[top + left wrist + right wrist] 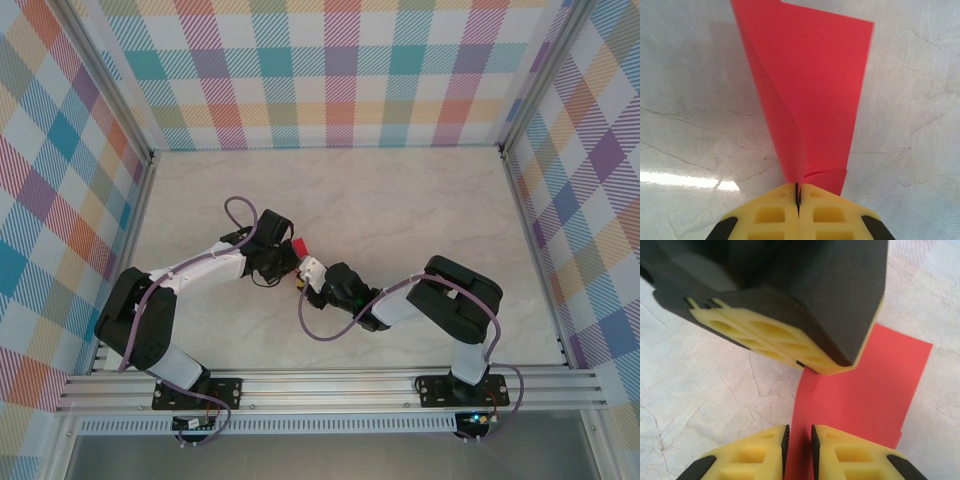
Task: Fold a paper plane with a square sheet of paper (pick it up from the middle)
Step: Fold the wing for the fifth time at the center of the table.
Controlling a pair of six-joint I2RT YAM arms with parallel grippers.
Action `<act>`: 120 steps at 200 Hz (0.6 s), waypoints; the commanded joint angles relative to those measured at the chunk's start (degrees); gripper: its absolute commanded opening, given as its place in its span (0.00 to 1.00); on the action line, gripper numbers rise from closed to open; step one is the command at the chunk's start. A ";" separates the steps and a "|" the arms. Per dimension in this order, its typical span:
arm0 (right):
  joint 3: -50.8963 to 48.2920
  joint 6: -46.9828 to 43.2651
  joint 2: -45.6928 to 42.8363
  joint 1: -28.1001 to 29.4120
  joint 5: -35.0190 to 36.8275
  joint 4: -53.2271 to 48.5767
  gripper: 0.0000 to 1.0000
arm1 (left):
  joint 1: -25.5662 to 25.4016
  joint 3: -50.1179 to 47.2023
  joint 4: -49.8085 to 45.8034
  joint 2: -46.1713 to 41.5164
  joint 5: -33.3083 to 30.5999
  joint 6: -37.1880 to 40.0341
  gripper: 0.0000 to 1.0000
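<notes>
My left gripper (pixel 798 192) clamps the flimsy paper (pixel 815 90); the right gripper (pixel 799 435) straddles it, jaws ajar. I'd pinch near the crease.

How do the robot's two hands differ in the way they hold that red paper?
The left hand is clamped shut on the red paper; the right hand has fingers apart, paper running between them. The left hand reaches in from the left, the right hand from the right. Both have yellow fingers.
</notes>
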 commanded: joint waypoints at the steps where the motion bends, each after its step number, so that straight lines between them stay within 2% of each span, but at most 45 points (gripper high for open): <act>1: 0.67 3.44 -0.62 -0.87 -0.25 1.09 0.16 | -0.57 1.24 -1.73 -0.36 -0.04 -0.19 0.09; 23: 0.37 8.19 -1.50 -2.70 -2.32 -0.21 0.12 | -0.14 1.35 -2.38 -1.73 -0.87 0.33 0.19; 60: -0.29 14.97 -3.10 -5.70 -7.24 -2.55 0.08 | 0.93 0.85 -4.03 -5.55 -4.19 1.41 0.46; 84: -0.26 18.95 -3.25 -7.38 -10.49 -3.86 0.08 | 1.37 -0.69 -3.54 -8.04 -5.63 1.54 0.60; 120: -0.64 23.75 -3.24 -9.51 -14.55 -5.05 0.08 | 1.72 -3.64 -1.42 -10.81 -6.60 1.57 0.69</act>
